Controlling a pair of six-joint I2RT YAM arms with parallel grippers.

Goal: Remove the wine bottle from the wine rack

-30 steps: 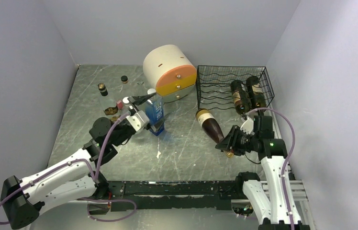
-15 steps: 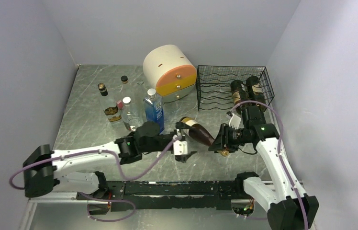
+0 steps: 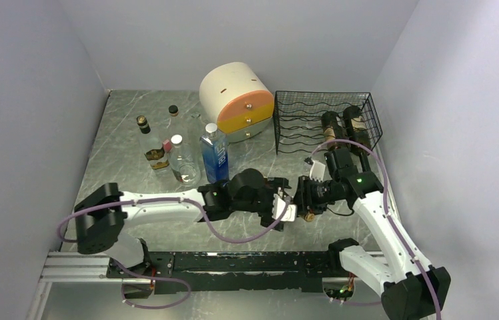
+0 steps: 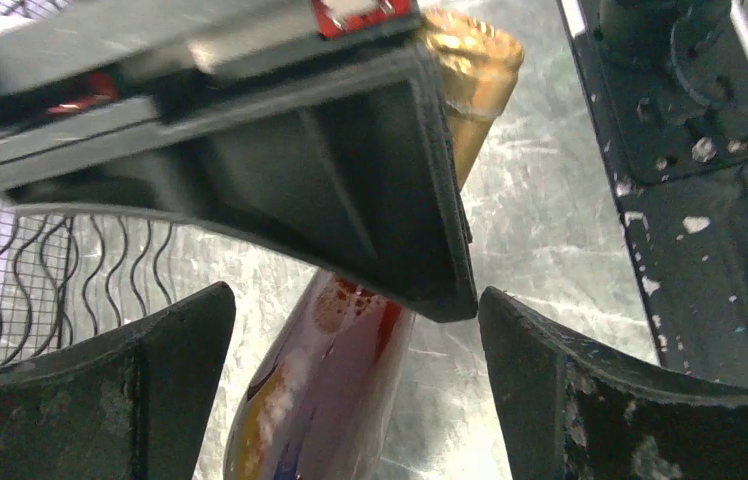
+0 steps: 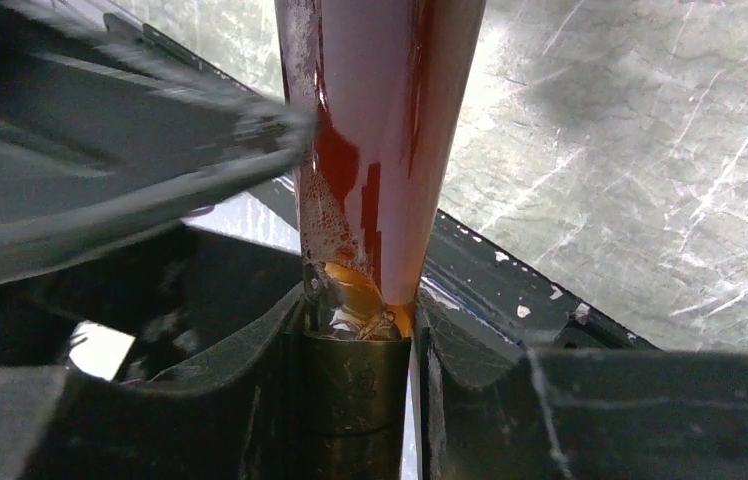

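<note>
The bottle point(image 4: 335, 385) is off the rack point(image 3: 327, 115), held low over the table point(image 3: 120, 153) just ahead of the arm bases and well apart from the rack. It lies closer to flat than upright. Its gold-foiled cap point(image 4: 475, 65) points toward the right arm, and the dark red body runs away from it toward the left.

From above I can hardly see it, because the left gripper point(image 3: 285, 208) covers nearly all of the glass. In the left wrist view the base end is cut off at the bottom edge and the label is only a smear of colour. I can't tell whether any part of the bottle rests on the table.

The right gripper point(image 5: 358, 330) is pinched on the neck where the foil begins, with its fingers point(image 5: 250, 400) pressed in from both sides. The left gripper is spread wide, with one finger on each side of the bottle's body, right up beside the right gripper. I can't make out whether either finger touches the glass. Two other bottles point(image 3: 355, 127) lie in the rack's right end, partly behind the right arm.
</note>
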